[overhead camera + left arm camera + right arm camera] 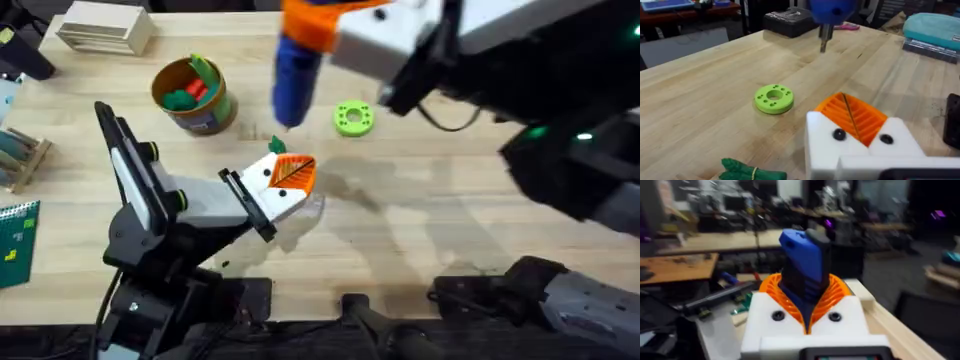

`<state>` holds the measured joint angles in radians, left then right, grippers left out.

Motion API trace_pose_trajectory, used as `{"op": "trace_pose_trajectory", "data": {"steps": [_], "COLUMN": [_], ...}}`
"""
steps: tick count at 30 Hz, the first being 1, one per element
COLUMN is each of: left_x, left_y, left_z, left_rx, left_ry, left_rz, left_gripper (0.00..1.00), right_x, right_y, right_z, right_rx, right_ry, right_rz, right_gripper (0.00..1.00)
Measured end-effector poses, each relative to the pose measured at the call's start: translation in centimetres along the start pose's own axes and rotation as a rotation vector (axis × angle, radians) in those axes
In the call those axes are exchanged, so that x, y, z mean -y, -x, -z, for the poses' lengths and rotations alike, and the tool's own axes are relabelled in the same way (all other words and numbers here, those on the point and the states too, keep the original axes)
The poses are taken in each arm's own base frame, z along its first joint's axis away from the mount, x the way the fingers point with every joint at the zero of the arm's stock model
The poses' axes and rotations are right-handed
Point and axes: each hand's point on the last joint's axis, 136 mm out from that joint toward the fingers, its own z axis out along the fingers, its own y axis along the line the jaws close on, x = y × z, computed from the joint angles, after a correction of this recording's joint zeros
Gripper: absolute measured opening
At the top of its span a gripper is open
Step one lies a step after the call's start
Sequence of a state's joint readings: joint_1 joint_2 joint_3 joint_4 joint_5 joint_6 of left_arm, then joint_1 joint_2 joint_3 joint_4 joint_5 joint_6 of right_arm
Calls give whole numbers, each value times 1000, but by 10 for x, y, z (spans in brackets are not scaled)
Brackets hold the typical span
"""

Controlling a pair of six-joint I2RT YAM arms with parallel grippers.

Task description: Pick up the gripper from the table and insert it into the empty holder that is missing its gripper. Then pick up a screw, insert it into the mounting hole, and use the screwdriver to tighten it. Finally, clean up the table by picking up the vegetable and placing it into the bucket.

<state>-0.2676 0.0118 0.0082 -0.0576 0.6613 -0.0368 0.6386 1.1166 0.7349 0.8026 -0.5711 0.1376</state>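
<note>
Overhead, the right claw (310, 30) is gripping the blue screwdriver (295, 75) above the left claw (290, 180), which is sitting pinched shut; misaligned, its bit could be slipping off.

Far benches: pale wooden workbenches (715, 242) cluttered with dark equipment, seen from the right wrist.
Lighting: small purple lights (938, 214) glow in the dim room behind.
Left side: a reddish desk (670, 15) carrying a blue item.
Floor: grey (685, 45), beyond the edge.
</note>
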Motion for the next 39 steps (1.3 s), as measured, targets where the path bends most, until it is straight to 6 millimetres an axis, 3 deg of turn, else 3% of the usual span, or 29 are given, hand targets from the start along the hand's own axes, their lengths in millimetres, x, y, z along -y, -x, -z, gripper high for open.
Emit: {"op": "trace_pose_trajectory", "data": {"steps": [5,13,15,39], "left_x": [0,0,0,0], "left_y": [0,0,0,0], "left_z": [0,0,0,0], "left_rx": [0,0,0,-1], "left_ry": [0,0,0,0], "left_rz": [0,0,0,2], "left_gripper": [13,13,13,13], "right_x": [-22,-44,-44,-43], "right_y": [-10,-19,-31,-42], "right_z": [-16,-24,-24,-23], "right_rx": [11,-12,-56,-93], "right_ry": [75,133,133,128], "right_rz": [-18,-54,-82,-42], "right_gripper": [30,30,30,30]}}
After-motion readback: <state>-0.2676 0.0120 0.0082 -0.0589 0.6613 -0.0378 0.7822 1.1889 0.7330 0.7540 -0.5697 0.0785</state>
